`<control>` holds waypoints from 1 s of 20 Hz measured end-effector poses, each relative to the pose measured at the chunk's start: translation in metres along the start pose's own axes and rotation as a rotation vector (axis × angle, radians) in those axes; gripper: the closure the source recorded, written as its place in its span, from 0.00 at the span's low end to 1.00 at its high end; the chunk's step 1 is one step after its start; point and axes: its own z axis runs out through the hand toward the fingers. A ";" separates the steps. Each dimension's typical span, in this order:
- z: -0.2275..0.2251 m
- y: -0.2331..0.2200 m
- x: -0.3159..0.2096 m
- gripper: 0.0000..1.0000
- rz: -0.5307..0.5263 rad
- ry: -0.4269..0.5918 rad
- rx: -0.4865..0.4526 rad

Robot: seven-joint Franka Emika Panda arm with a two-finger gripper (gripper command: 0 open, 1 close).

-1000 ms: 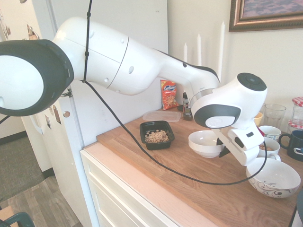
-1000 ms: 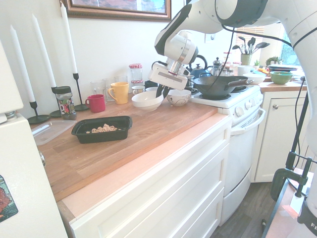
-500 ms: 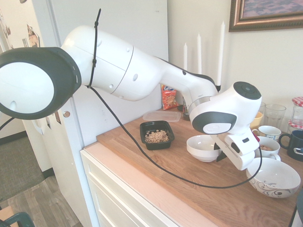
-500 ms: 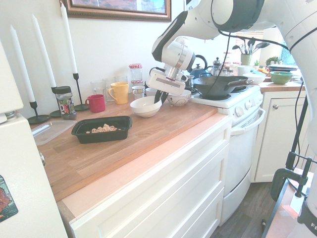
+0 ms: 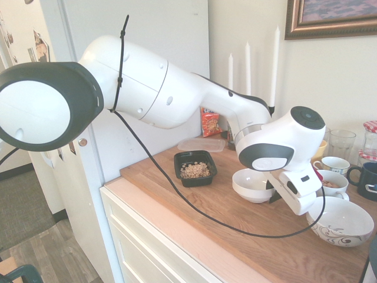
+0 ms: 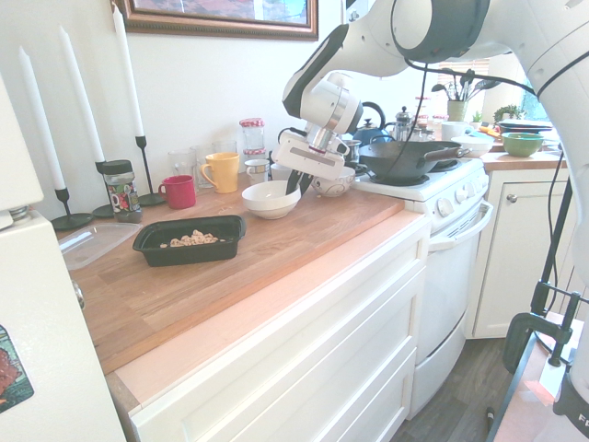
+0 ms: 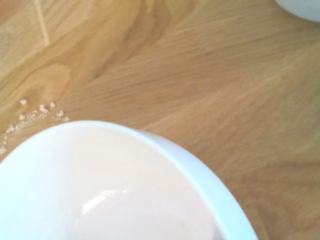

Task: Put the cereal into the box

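Wrist view shows you the empty bowl on the counter; cereal fills the box; hand state unclear.

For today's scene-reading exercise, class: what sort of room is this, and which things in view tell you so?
Most likely a home kitchen: a white stove carrying a dark wok, a wooden countertop over white drawers, and bowls and mugs standing along the wall.

Bare counter lies between the box and white bowl; mugs crowd behind
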 end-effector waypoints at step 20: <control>0.007 -0.010 -0.009 0.00 -0.025 0.011 -0.010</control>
